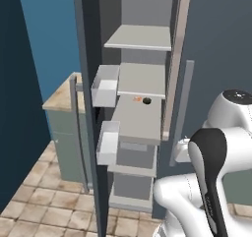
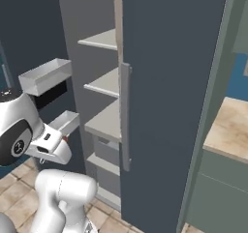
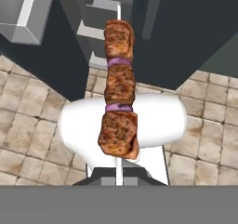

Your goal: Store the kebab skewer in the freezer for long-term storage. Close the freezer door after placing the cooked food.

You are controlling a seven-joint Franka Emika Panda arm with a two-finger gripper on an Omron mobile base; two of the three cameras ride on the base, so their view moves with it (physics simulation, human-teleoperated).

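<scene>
The hand view shows the kebab skewer (image 3: 119,90) held upright close to the camera: three reddish-brown meat chunks separated by two thin purple slices, threaded on a thin pale stick whose lower end runs down to the bottom of the view, where the gripper's fingertips would be. The gripper is fully closed, and the stick's position is consistent with a grip on it, although the fingertips themselves cannot be made out. Behind the skewer lie tan floor tiles (image 3: 28,125) and the lower part of the freezer (image 1: 140,118). In the left base view the freezer door (image 1: 88,108) stands open, seen nearly edge-on, with two clear-white inner bins (image 1: 106,86) facing the compartment. The grey inner shelves (image 1: 140,37) are stacked one above another; one middle shelf carries a small orange item beside a small dark round item, both too small to identify. The plain slate-grey door (image 2: 169,106) with its vertical bar handle (image 2: 125,116) is closed. A wood-topped counter (image 1: 61,96) stands beyond the open door.
</scene>
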